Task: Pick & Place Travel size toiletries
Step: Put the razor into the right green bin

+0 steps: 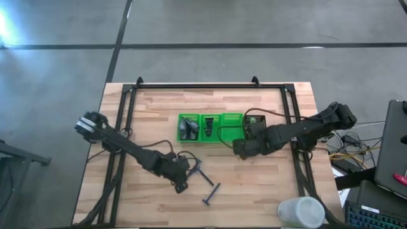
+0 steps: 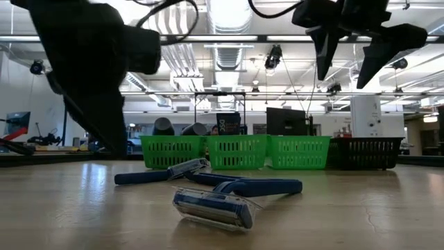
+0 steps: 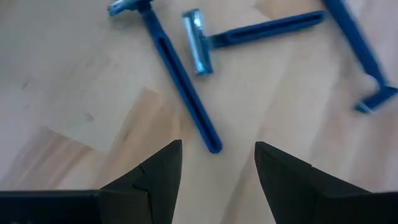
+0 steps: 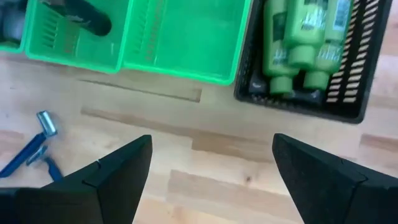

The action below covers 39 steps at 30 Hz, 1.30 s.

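Spanning the scene: wooden table (image 1: 267,184), both arms reaching in over it from either side.
Green tray (image 1: 210,127): three compartments in a row at the table's middle; grey bottles (image 1: 188,128) fill the left one, dark tubes (image 1: 209,126) the middle one, and the right one shows bare green floor in the right wrist view.
Black slotted bin (image 4: 360,68): touching the tray's right end, with bright green mini bottles (image 4: 298,37) lying side by side inside.
Right gripper (image 1: 240,149): hanging above the table just in front of the tray's right compartment; jaws spread wide, nothing between them.
Left gripper (image 1: 182,173): low over the boards, in front of the tray, its fingers (image 3: 155,180) parted with only bare wood in the gap, just short of one razor's handle end.
Blue razors (image 3: 180,74): three, loose on the table beside the left gripper, well in front of the tray; two lie close with a head near a handle, the third a little apart.
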Each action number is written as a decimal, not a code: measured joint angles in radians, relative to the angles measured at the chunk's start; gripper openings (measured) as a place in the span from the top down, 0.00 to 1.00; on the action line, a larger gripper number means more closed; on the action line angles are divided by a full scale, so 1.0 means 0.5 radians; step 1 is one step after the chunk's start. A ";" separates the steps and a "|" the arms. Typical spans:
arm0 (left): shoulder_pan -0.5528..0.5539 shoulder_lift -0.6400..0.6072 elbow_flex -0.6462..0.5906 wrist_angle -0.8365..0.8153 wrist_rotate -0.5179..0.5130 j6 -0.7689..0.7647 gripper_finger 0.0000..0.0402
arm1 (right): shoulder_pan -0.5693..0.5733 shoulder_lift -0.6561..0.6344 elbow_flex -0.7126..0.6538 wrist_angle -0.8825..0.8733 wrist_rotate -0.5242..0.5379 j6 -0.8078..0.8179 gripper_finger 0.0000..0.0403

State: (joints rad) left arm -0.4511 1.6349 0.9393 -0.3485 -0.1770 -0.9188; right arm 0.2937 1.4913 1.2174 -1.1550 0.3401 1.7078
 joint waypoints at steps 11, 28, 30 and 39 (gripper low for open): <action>0.109 0.180 0.150 -0.048 -0.025 0.218 0.49 | 0.128 0.003 -0.001 -0.001 0.002 0.158 0.16; 0.044 0.335 0.159 -0.089 -0.147 0.262 0.55 | 0.118 0.002 -0.005 -0.054 0.061 0.078 0.20; 0.025 0.364 0.160 -0.097 -0.229 0.319 0.58 | 0.113 0.002 -0.009 -0.054 0.077 0.075 0.21; 0.000 0.414 0.161 -0.124 -0.241 0.494 0.77 | 0.113 0.002 -0.019 -0.091 0.108 0.066 0.26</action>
State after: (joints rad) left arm -0.4511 1.8418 1.0198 -0.4107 -0.2974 -0.6719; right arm 0.3500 1.4921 1.2079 -1.2007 0.3941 1.7407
